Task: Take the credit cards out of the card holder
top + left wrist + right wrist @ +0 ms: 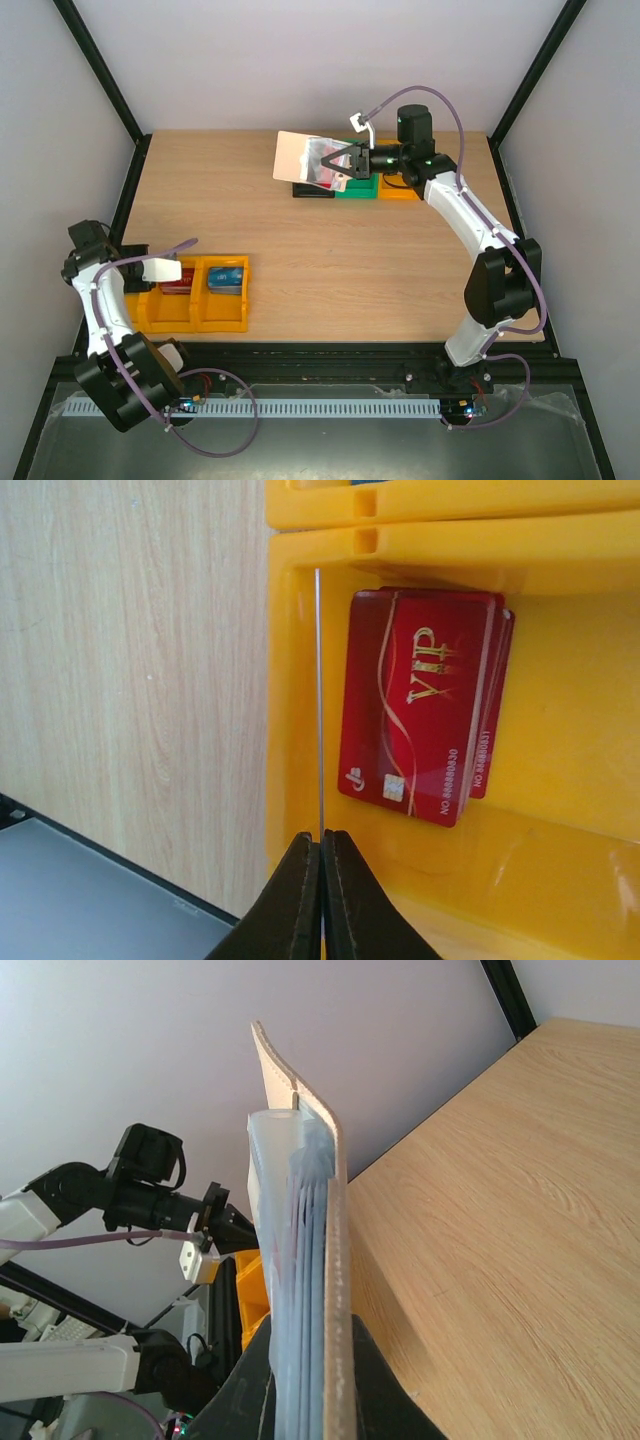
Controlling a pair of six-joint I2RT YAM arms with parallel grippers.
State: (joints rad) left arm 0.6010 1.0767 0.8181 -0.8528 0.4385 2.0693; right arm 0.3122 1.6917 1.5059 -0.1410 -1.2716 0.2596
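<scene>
one wooden table (350, 260), pale walls (320, 60)

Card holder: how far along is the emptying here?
Done: red VIP cards lie stacked in the yellow bin. In hand: the right gripper holds the card holder clear of the table; the left gripper is shut over the bin. Left: something red shows inside the holder, so at least one card likely remains.
</scene>
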